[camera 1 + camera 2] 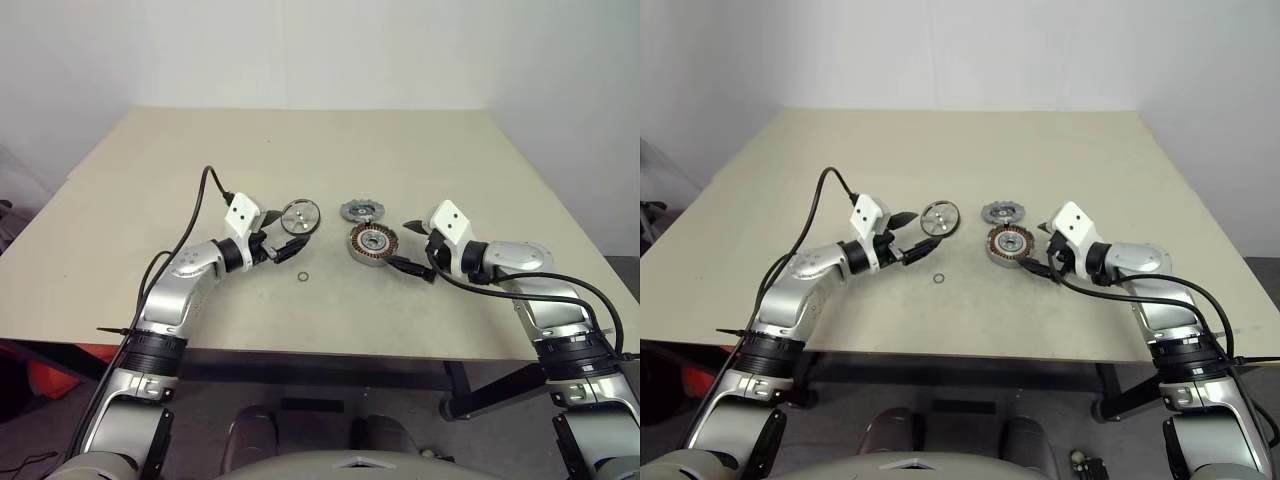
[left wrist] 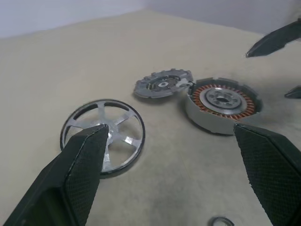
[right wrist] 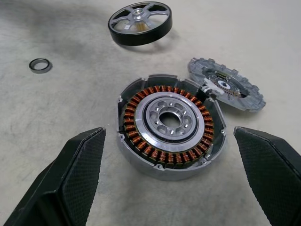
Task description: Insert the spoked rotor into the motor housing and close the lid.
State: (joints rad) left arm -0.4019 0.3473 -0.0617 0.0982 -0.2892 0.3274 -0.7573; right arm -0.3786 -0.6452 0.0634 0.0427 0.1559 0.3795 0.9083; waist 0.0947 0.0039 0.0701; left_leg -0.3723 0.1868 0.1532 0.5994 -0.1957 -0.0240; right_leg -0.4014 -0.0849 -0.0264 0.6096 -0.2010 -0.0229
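The spoked rotor (image 1: 300, 216), a silver wheel with a black rim, lies tilted on the table. To its right sits the motor housing (image 1: 373, 243), a round grey shell with copper windings around a silver hub (image 3: 170, 119). The lid (image 1: 361, 210), a grey toothed disc, lies just behind the housing, touching it. My left gripper (image 1: 283, 241) hovers open just in front and left of the rotor (image 2: 104, 135). Open as well, my right gripper (image 1: 412, 250) hangs close to the housing's right side. Neither holds anything.
A tiny silver ring (image 1: 302, 276) lies on the beige table (image 1: 150, 180) in front of the rotor. Black cables run along both arms. The table's front edge is close below the arms, and a white wall stands behind the table.
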